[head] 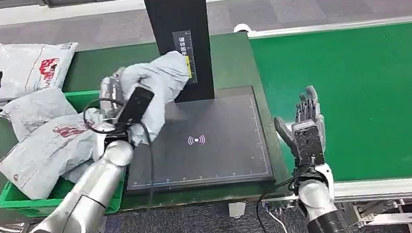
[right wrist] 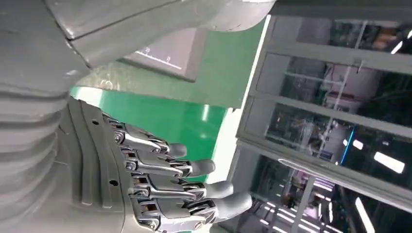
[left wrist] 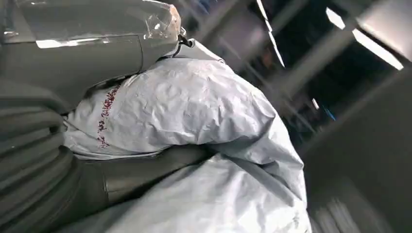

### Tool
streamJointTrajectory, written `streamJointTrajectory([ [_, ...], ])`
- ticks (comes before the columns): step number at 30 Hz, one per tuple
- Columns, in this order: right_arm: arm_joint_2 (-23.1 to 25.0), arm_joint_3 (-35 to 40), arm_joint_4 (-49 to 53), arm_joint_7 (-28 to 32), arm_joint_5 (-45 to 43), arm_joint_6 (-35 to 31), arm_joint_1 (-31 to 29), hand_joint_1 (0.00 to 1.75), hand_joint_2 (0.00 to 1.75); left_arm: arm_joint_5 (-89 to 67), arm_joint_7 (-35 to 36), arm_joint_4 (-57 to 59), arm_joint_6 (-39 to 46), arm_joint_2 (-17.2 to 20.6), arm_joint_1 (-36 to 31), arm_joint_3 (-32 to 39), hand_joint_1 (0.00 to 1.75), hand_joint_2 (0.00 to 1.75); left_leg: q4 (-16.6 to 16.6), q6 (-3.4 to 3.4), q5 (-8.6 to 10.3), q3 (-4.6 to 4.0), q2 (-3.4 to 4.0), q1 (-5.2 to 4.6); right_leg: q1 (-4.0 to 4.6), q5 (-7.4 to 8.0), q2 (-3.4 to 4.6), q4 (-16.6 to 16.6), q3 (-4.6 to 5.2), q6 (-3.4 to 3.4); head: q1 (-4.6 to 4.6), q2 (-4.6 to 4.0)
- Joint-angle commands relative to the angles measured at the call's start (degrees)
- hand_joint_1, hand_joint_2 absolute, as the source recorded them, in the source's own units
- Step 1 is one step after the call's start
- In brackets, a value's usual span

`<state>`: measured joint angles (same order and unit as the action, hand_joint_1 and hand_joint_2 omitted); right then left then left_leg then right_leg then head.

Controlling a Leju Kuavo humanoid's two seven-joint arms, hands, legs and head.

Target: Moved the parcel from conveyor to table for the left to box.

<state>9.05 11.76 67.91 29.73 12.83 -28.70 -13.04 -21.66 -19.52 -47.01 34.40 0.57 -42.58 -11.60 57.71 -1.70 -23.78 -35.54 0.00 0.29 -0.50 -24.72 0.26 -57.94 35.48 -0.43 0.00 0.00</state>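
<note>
Few readable marks, none legible as words

The black pad (head: 207, 145) carried a purple wireless-signal sign (head: 196, 140) near its middle and fine white ruler ticks along its edges. The black post (head: 177, 32) behind it bore a small white label with characters too small to read, beside a yellow scale strip (head: 189, 66). The white bag (head: 17, 70) on the table showed bold black letters, partly hidden, and a red logo, neither readable. A grey bag (head: 45, 150) in the green bin (head: 13, 200) had a smudged red print. The parcel (left wrist: 184, 102) in the left hand (head: 116, 111) had a line of red print, illegible.
</note>
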Motion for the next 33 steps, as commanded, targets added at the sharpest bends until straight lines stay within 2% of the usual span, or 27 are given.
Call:
streamJointTrajectory([
  [1, 0.2, -4.1, -1.6, 0.1, -0.1, 0.3, -1.5, 0.00, 1.75, -1.1, -0.8, 2.0, 0.6, 3.0, -3.6, 9.6, 1.75, 1.75, 0.0, 0.03, -0.06, 0.09, -0.04, 0.15, 0.15, -0.04, -0.07, 0.1, -0.17, 0.01, 0.00, 0.00],
  [6, 0.2, -4.1, -1.6, 0.1, -0.1, 0.3, -1.5, 0.00, 1.75, -1.1, -0.8, 2.0, 0.6, 3.0, -3.6, 9.6, 1.75, 1.75, 0.0, 0.01, -0.02, 0.00, -0.11, 0.07, 0.07, -0.04, -0.10, 0.1, -0.10, 0.02, 0.00, 0.00],
  [7, 0.2, -4.3, -1.8, 0.2, 0.1, -0.1, -1.6, 0.00, 1.75, -2.9, 0.1, 2.5, 3.7, 3.0, -3.7, 10.3, 1.75, 1.75, 0.0, 0.02, -0.04, -0.01, -0.12, 0.09, 0.09, -0.04, -0.11, 0.1, -0.13, 0.03, 0.00, 0.00],
  [9, -0.3, -4.6, -2.1, 0.2, 0.0, -0.3, -1.7, 0.00, 1.75, -2.7, 0.8, 3.1, 5.2, 5.6, -3.5, 12.6, 1.75, 1.75, 0.0, 0.01, -0.04, -0.02, -0.06, 0.08, 0.05, -0.02, -0.03, 0.0, -0.08, 0.01, 0.00, 0.00],
  [12, -1.6, -5.1, -2.7, 1.4, -1.0, -0.3, -1.2, 0.00, 1.75, -1.0, -2.4, 5.2, 5.4, 10.0, -2.9, 18.5, 1.75, 1.75, 0.0, 0.03, -0.11, 0.07, 0.14, 0.05, 0.03, 0.00, 0.16, 0.1, -0.11, -0.01, 0.00, 0.00],
  [14, -2.0, -5.3, -2.7, 1.8, -1.5, -0.3, -0.9, 0.00, 1.75, -0.9, -4.3, 5.6, 5.6, 11.3, -2.8, 21.7, 1.75, 1.75, 0.0, -0.01, -0.12, 0.11, 0.26, 0.04, 0.04, 0.02, 0.29, 0.1, -0.11, -0.03, 0.00, 0.00],
  [16, -2.3, -5.2, -3.0, 2.2, -2.0, -0.4, -1.0, 0.00, 1.75, -7.2, -4.3, 5.4, 5.6, 11.8, -2.8, 26.8, 1.75, 1.75, 0.0, -0.06, -0.14, 0.10, 0.44, 0.06, 0.03, 0.07, 0.39, 0.1, 0.00, -0.11, 0.00, 0.00],
  [18, -2.3, -5.3, -2.8, 2.3, -2.4, -0.7, -0.9, 0.00, 1.75, -27.5, -1.3, 2.8, 5.6, 11.6, -2.2, 36.1, 1.75, 1.75, -0.1, -0.06, -0.18, 0.19, 0.53, 0.13, 0.03, 0.04, 0.47, 0.1, -0.03, -0.12, 0.00, 0.00],
  [20, -2.4, -5.5, -1.9, 2.3, -2.6, -1.0, -0.3, 0.00, 1.75, -33.4, 1.9, 9.7, 5.6, 13.5, -3.8, 33.1, 1.75, 1.75, 0.0, -0.07, -0.15, 0.10, 0.40, 0.20, 0.07, 0.01, 0.33, 0.1, 0.01, -0.12, 0.00, 0.00],
  [21, -2.6, -5.7, -1.3, 2.2, -2.9, -1.0, 0.2, 0.00, 1.75, -36.9, 2.3, 12.9, 5.0, 14.5, -3.9, 28.7, 1.75, 1.75, 0.0, -0.11, -0.09, 0.03, 0.26, 0.20, 0.05, -0.03, 0.19, 0.1, 0.04, -0.15, 0.00, 0.00],
  [23, -2.7, -5.9, -1.1, 2.2, -3.0, -0.3, 0.2, 0.00, 1.75, -48.3, 12.9, 18.7, 1.2, 15.2, -3.4, 20.5, 1.75, 1.75, -0.1, -0.09, -0.11, 0.20, 0.15, 0.23, 0.08, -0.09, 0.09, 0.2, -0.16, -0.15, 0.00, 0.00],
  [24, -2.7, -6.0, -1.6, 2.2, -2.7, 0.0, -0.4, 0.00, 1.75, -50.4, 14.8, 21.6, -5.1, 15.1, -3.6, 18.3, 1.75, 1.75, -0.1, -0.12, -0.09, 0.18, 0.12, 0.17, 0.02, -0.09, 0.06, 0.1, -0.13, -0.17, -0.02, 0.00],
  [25, -2.6, -6.3, -1.9, 2.2, -2.7, 0.4, -0.8, 0.00, 1.75, -49.2, 16.4, 23.6, -8.9, 14.4, -3.6, 19.0, 1.75, 1.75, -0.2, -0.11, -0.09, 0.31, 0.07, 0.16, 0.02, -0.10, 0.01, 0.2, -0.27, -0.16, 0.00, 0.00],
  [26, -2.4, -6.3, -2.4, 2.1, -2.1, 0.7, -1.5, 0.00, 1.75, -55.7, 23.3, 25.6, -12.6, 15.4, -3.4, 14.2, 1.75, 1.75, -0.1, -0.16, -0.09, 0.17, 0.07, 0.15, 0.00, -0.09, 0.01, 0.1, -0.12, -0.17, 0.00, 0.00],
  [28, -1.8, -6.4, -2.1, 1.4, -1.0, 0.9, -1.8, 0.00, 1.75, -56.4, 27.1, 27.1, -12.2, 14.8, -2.4, 14.7, 1.75, 1.75, -0.2, -0.12, -0.06, 0.31, 0.03, 0.13, 0.00, -0.07, -0.04, 0.3, -0.28, -0.15, 0.00, 0.00],
  [29, -1.6, -6.5, -1.6, 1.0, -0.6, 1.0, -1.6, 0.00, 1.75, -57.3, 28.1, 27.8, -14.4, 14.7, -2.3, 14.2, 1.75, 1.75, -0.2, -0.11, -0.08, 0.32, 0.06, 0.17, 0.06, -0.04, -0.01, 0.3, -0.32, -0.14, 0.00, 0.00],
  [30, -1.5, -6.8, -1.0, 0.5, -0.4, 1.2, -1.3, 0.00, 1.75, -56.0, 26.3, 28.0, -16.2, 14.1, -2.1, 15.2, 1.75, 1.75, -0.1, -0.17, -0.11, 0.07, 0.19, 0.13, 0.01, -0.06, 0.14, 0.1, 0.00, -0.17, 0.00, 0.00],
  [33, -1.7, -7.7, 0.8, 0.2, 0.1, 2.0, -0.1, 0.00, 1.75, -54.3, 21.2, 28.4, -23.1, 12.7, -2.7, 15.9, 1.75, 1.75, -0.1, -0.14, -0.15, 0.13, 0.09, 0.16, 0.04, -0.09, 0.03, 0.1, -0.12, -0.17, 0.00, 0.00],
])
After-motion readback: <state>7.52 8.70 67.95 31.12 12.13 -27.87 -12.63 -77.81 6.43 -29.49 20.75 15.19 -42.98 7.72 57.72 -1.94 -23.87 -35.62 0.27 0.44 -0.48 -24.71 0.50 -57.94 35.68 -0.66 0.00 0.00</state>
